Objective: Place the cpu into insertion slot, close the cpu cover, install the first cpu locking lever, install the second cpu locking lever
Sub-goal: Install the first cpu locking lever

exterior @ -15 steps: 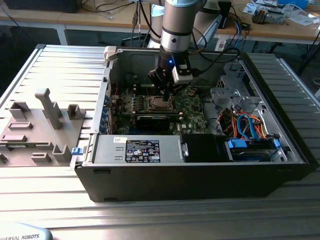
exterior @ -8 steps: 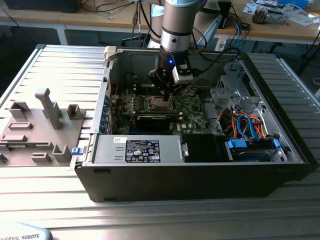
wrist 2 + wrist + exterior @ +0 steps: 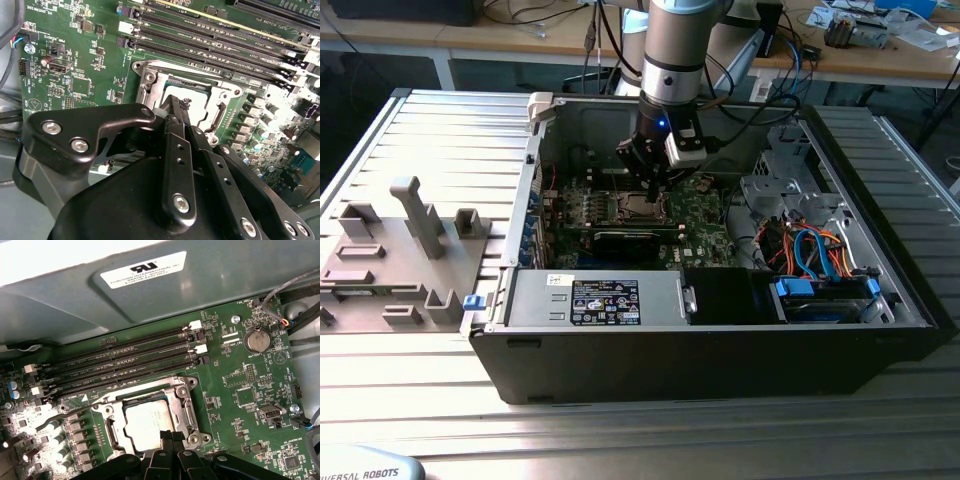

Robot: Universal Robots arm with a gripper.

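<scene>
Gripper [image 3: 170, 436] fingers are pressed together, nothing between them that I can see. In both wrist views the tips sit right at the edge of the socket area, low over the cpu cover [image 3: 187, 412]; I can't tell whether they actually touch it. The cpu [image 3: 146, 424] is already seated in the insertion slot [image 3: 218, 116], lying flat with its dull silver top showing through the cover's cut-out. The cover looks folded down around the chip, frame flat on all the sides I can see. A thin metal locking lever [image 3: 65, 419] runs out from one side of the socket over the row of small capacitors, hooked end well clear of the frame; whether it's latched I can't tell. Beyond the socket, four long black memory slots [image 3: 125, 357] run parallel to it on the green motherboard [image 3: 235, 405], and a coin cell battery [image 3: 257, 340] sits past their ends. In the exterior view the arm [image 3: 672, 60] comes straight down into the open computer case [image 3: 720, 355], with the gripper in the upper middle of the frame over the board. The power supply [image 3: 605, 300] lies along the case's near wall, and blue and orange cables [image 3: 810, 250] are bundled toward the exterior view's right. A grey fixture plate [image 3: 380, 270] with upright holders sits outside the case on the exterior view's left.
</scene>
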